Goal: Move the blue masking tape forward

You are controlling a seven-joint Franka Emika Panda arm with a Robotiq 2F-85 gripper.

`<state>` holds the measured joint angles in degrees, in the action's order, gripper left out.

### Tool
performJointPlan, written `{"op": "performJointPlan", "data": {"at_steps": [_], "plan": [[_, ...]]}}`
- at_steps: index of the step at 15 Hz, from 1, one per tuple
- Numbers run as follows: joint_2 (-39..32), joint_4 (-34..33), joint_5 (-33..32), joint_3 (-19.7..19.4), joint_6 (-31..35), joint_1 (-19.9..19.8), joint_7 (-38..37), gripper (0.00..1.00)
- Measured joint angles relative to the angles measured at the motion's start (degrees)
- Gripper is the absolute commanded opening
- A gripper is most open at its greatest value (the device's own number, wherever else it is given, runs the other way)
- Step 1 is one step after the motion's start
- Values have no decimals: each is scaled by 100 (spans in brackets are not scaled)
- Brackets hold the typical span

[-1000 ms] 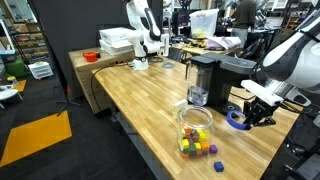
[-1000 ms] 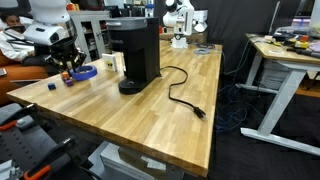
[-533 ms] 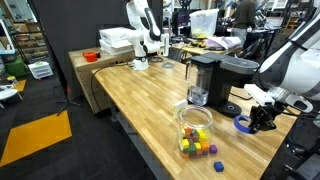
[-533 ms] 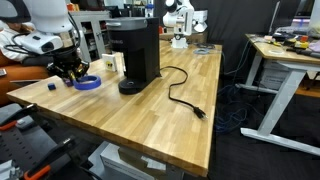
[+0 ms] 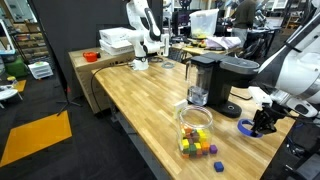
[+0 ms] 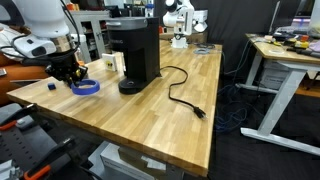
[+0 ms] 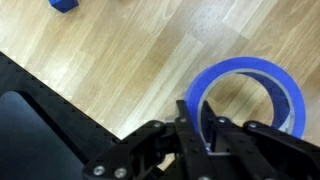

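— What is the room looking like?

— A crowded lab is stretching out behind a long wooden bench (image 5: 140,100). A black coffee machine (image 5: 212,78) is standing on the boards. In an exterior view, a black cable (image 6: 182,92) is trailing from it toward the lower right of the frame.

— And where is the blue masking tape (image 5: 246,128)?

— It is raised above the bench, near the right edge of the frame in an exterior view, just beside the coffee machine's base. In the wrist view the blue masking tape (image 7: 245,65) is filling the right half of the frame, with bare wood showing through its open centre.

— Is the hand (image 5: 264,123) holding it?

— Yes. The hand is pinching the ring's wall, with the fingers (image 7: 190,112) nearly together, one outside the ring and one inside it.

— Anything else lying around?

— A clear jar (image 5: 195,125) with coloured cubes in it is standing at the lower middle of the frame, well apart from the ring. Loose cubes (image 5: 202,149) are lying at its foot. A small blue cube (image 7: 62,4) is showing at the top left of the wrist view.
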<state>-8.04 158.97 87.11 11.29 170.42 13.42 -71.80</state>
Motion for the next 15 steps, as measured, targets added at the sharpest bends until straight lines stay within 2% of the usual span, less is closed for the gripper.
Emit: {"op": "performJointPlan", "data": {"at_steps": [8,9,14,15], "plan": [[12,4,1184,-4,-3,10,17,4],[6,8,1254,-9,-4,10,24,16],[-7,8,1252,-8,-4,10,26,16],[-7,8,1252,-8,-4,10,26,4]]}}
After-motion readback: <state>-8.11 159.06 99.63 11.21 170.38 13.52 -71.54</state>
